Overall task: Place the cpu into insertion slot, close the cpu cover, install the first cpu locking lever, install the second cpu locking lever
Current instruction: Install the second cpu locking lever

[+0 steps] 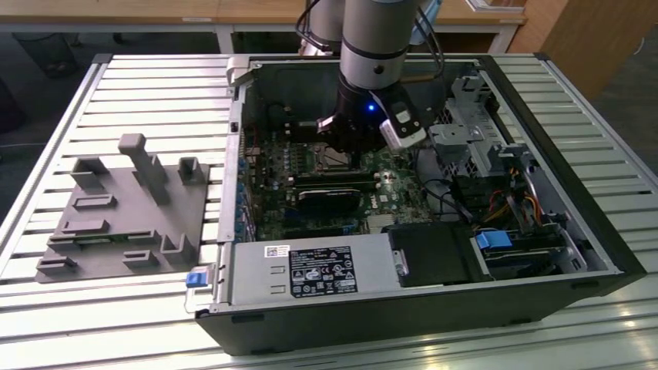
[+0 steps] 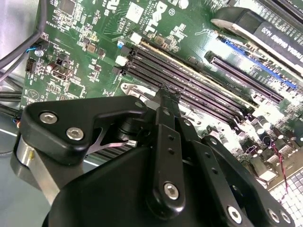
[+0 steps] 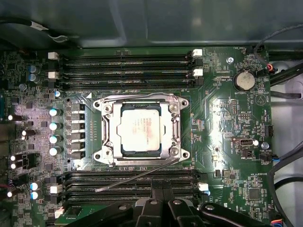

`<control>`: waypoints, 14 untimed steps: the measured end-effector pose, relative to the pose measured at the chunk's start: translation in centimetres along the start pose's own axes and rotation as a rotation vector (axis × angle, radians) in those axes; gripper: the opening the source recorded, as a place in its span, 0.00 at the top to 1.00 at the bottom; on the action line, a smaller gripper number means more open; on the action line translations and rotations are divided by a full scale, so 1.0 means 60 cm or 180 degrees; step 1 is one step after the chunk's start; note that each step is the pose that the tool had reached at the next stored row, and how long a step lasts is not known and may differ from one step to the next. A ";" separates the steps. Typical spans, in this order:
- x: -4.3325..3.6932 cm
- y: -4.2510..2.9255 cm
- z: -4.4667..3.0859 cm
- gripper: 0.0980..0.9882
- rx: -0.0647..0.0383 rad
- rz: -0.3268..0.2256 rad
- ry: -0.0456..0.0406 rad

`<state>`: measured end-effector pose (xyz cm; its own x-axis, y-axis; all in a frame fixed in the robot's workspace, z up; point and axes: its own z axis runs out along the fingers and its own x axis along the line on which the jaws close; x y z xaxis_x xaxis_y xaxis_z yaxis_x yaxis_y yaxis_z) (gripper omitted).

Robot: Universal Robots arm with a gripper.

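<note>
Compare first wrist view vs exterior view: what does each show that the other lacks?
First wrist view alone: the cpu seated in the insertion slot, the cpu cover closed flat around it, and a thin locking lever angled across the memory slots, apparently not latched.

Exterior view alone: the open computer case on a slatted table, a grey fixture block at the exterior view's left, and the arm reaching down into the case.

Both: the green motherboard and the dark hand above it.

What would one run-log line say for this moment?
cpu: in insertion slot | cpu cover: closed | locking lever: raised | gripper: by lever
</note>
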<state>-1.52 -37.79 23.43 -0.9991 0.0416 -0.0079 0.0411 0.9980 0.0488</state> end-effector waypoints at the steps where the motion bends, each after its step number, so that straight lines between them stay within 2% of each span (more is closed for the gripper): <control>1: 0.000 0.000 0.000 0.99 0.0000 0.0000 0.0000; 8: 0.000 -0.002 0.000 0.99 -0.0002 0.0000 0.0000; 13: 0.009 -0.001 0.000 0.99 -0.0003 0.0000 0.0000; 14: 0.009 -0.001 0.000 0.99 -0.0014 0.0000 0.0001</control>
<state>-2.07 -37.81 23.44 -0.9991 0.0415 -0.0076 0.0411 0.9977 0.0532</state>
